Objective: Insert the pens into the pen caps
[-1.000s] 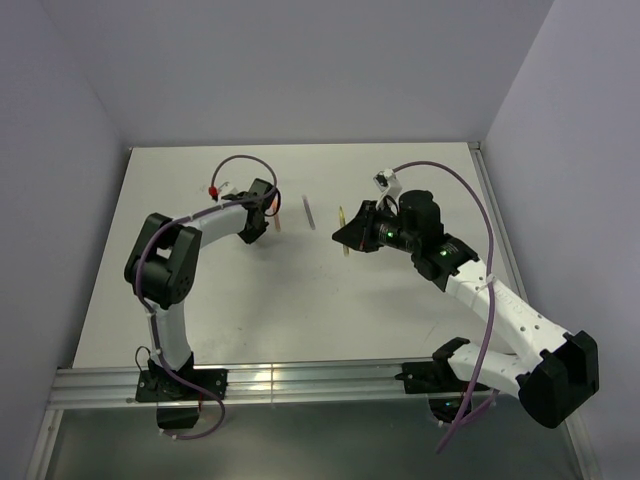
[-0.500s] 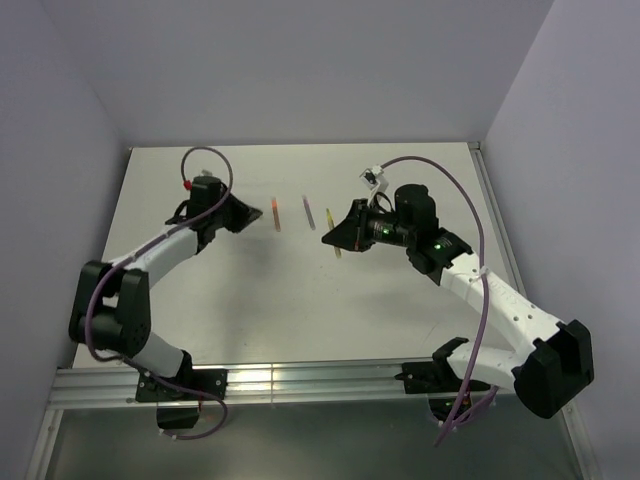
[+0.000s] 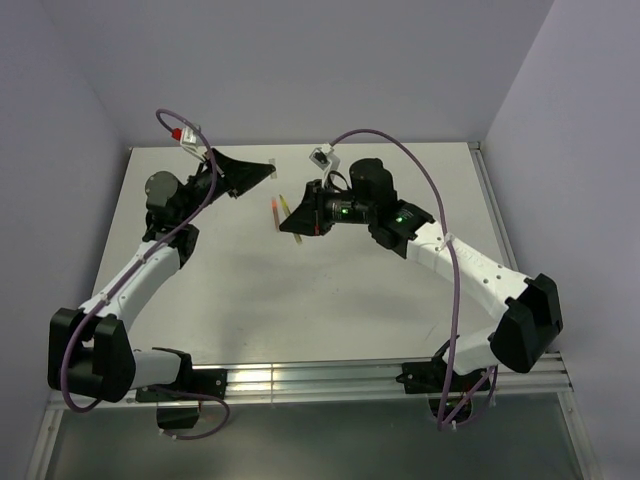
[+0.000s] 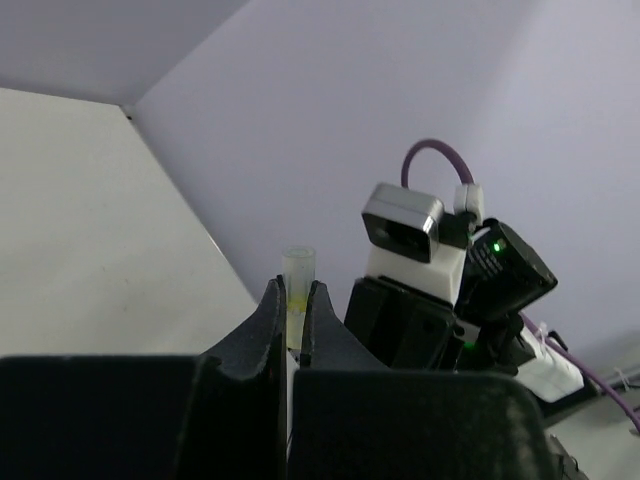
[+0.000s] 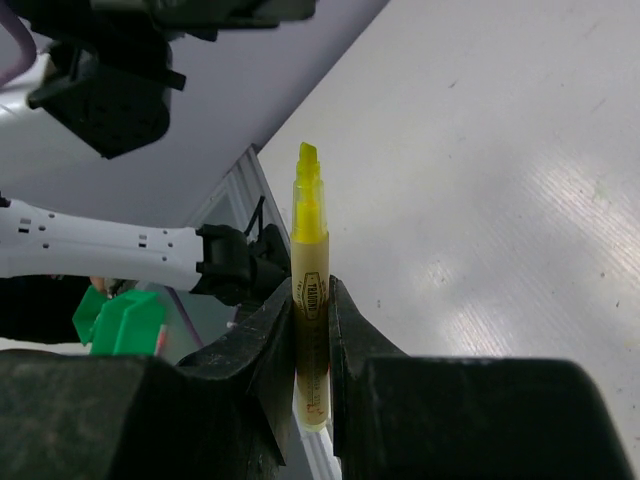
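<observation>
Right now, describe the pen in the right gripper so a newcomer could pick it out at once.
On the white table, find the right gripper near the far middle. The pen pinched between its fingers is yellow-green with a bare chisel tip, unlike the orange-red pen lying on the table beside it.

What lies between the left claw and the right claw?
In the top view, the orange-red pen on the table shows between the left claw and the right claw.
</observation>
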Controlling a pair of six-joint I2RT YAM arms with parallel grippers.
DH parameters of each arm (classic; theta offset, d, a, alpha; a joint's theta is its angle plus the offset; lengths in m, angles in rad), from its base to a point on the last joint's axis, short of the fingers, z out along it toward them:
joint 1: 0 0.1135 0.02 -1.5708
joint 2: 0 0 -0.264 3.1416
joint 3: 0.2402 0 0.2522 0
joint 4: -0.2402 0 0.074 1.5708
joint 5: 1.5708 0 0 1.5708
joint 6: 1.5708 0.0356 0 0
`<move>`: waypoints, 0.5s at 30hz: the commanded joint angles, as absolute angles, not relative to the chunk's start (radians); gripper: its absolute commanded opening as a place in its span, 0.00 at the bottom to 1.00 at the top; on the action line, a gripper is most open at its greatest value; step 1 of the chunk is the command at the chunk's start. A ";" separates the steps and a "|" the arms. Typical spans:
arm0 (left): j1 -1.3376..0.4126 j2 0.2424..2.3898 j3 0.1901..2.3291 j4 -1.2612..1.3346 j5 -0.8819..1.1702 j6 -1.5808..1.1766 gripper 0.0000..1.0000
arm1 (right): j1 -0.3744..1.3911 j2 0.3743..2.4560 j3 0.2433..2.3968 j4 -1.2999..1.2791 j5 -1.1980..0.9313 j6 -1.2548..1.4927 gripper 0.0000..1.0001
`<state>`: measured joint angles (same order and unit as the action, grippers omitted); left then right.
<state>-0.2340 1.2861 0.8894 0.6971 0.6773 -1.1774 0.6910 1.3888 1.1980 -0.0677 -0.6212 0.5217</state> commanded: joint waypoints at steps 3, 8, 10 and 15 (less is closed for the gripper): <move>-0.232 1.230 0.845 0.858 0.782 -1.178 0.00 | 0.704 1.397 1.298 -0.066 -0.604 0.509 0.00; -0.232 1.213 0.835 0.876 0.761 -1.193 0.00 | 0.704 1.411 1.316 -0.066 -0.603 0.517 0.00; -0.232 1.213 0.830 0.902 0.753 -1.215 0.00 | 0.704 1.413 1.316 -0.064 -0.606 0.520 0.00; -0.232 1.200 0.827 0.896 0.689 -1.236 0.01 | 0.704 1.402 1.307 -0.048 -0.604 0.528 0.00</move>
<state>-0.2340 1.2350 0.8349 0.8299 0.7303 -1.2163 0.6979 1.4063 1.2644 -0.0753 -0.6109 0.5266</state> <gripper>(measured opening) 0.042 0.210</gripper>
